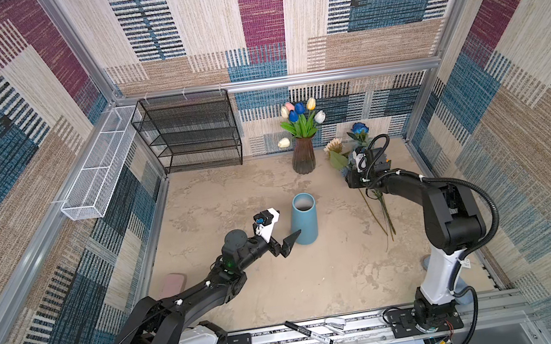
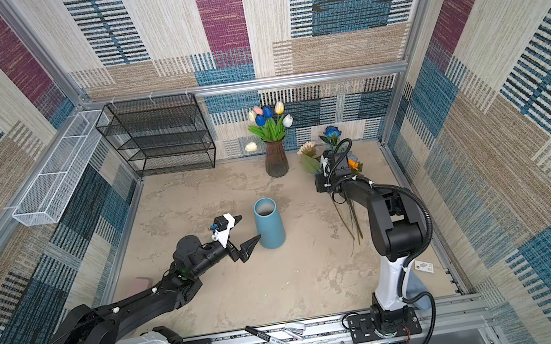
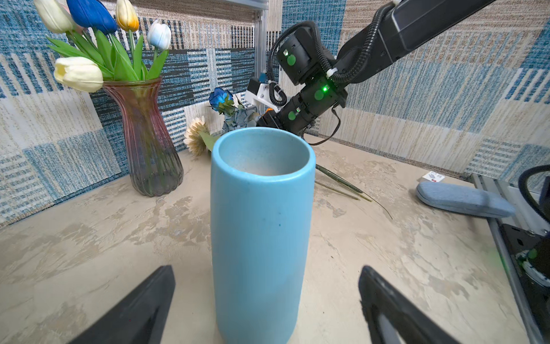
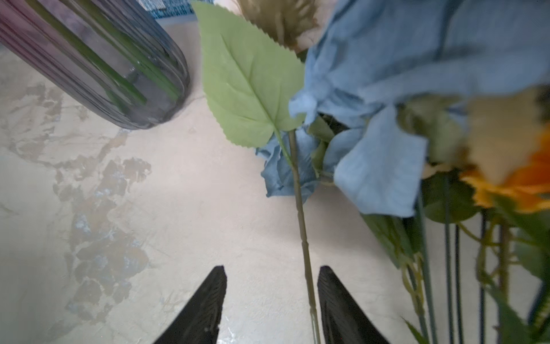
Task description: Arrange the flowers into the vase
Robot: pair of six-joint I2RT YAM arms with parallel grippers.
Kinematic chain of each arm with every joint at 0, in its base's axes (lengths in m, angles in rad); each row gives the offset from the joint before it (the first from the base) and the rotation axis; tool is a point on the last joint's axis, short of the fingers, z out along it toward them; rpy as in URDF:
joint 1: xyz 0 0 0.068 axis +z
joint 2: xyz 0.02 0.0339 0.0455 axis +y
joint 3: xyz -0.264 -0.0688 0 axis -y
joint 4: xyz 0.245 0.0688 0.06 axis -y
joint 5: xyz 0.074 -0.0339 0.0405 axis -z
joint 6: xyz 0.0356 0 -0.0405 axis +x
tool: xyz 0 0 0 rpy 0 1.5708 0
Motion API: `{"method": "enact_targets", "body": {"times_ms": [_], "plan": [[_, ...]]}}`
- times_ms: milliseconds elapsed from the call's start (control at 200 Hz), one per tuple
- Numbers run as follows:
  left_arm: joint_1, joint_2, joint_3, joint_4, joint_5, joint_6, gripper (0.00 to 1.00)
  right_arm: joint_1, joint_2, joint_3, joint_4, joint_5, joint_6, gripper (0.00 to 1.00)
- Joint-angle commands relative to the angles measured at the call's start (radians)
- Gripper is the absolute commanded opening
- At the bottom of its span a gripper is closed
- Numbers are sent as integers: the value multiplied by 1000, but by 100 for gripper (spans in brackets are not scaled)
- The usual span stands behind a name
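Early days here, by the look of it. The blue vase (image 1: 305, 219) stands upright mid-tabletop (image 1: 245, 291) and its mouth is empty, not one stem in it. Far behind it the glass vase (image 1: 303, 157) already holds the tulips (image 1: 299, 116), so that bunch looks settled, with one white tulip (image 1: 284, 142) drooping out to the left.

What remains is the loose flowers (image 1: 340, 157), heaped on the tabletop at the far right. Their blooms point away and their stems (image 1: 387, 218) trail back toward the near side.

The right end effector (image 4: 272, 267) is down over that heap. Its jaws are parted and one thin stem (image 4: 300, 214) passes between them, close to one jaw but not clamped. I'd call it a reach for the first pick, not a carry. The left end effector (image 2: 250, 226) sits just left of the blue vase, jaws spread wide facing its upper body and clear of it, ready to steady it, I'd guess.

Now the flowers themselves:
- The cream sunflower (image 1: 332, 145) lies on the left of the heap.
- The deep-blue rose (image 1: 359, 129) is farthest back.
- The dusty-blue bunch (image 4: 387, 119) has soft, frayed cloth petals.
- The orange bloom (image 2: 354, 164) is tucked in on the right.
- A broad serrated leaf (image 4: 250, 80) springs from the stem between the jaws.

The stems are long and wiry and lie crossed, so lifting one may well drag its neighbours.
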Motion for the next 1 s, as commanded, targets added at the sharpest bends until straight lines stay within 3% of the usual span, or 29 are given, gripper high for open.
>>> {"method": "enact_targets", "body": {"times_ms": [0, 130, 311, 486, 651, 837, 997], "plan": [[0, 34, 10, 82, 25, -30, 99, 3, -24, -4, 21, 60, 4, 54], [-1, 55, 20, 103, 20, -26, 99, 3, 2, -3, 27, 61, -12, 60], [-1, 72, 33, 106, 21, -17, 99, 3, 113, 24, 35, 53, -5, 59], [-2, 60, 23, 94, 15, -17, 99, 2, 172, 44, 42, 20, -20, 33], [-1, 30, 24, 61, 2, -1, 99, 3, 114, 61, 16, -58, -33, 13], [-2, 15, 30, 51, -16, 37, 99, 3, -47, 50, 22, -155, 3, 0], [-1, 3, 45, 68, -56, 67, 99, 3, -229, 3, 87, -136, 90, 0]]}}
